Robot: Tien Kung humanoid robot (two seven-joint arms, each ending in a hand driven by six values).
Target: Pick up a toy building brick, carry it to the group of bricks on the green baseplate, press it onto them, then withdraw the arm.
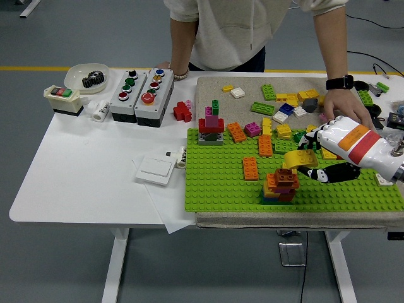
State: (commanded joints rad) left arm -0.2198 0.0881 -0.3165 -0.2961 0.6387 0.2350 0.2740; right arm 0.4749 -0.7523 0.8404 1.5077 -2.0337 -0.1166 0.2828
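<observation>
Gripping a curved yellow brick, right hand above studded green baseplate.

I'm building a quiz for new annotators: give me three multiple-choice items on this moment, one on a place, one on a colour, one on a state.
1. Where is the brick stack that the right hand is nearing?
A. on the green baseplate
B. on the bare white table
C. in the white bowl

2. What colour is the brick in the right hand?
A. red
B. yellow
C. blue

3. What state is that brick in?
A. pressed onto the stack
B. lying loose on the mat
C. held in the fingers, just right of the stack's top

Answers: 1 A, the stack stands on the baseplate's studs; 2 B, it is plainly yellow; 3 C, the fingers grip it and it is not yet seated on the stack.
</observation>
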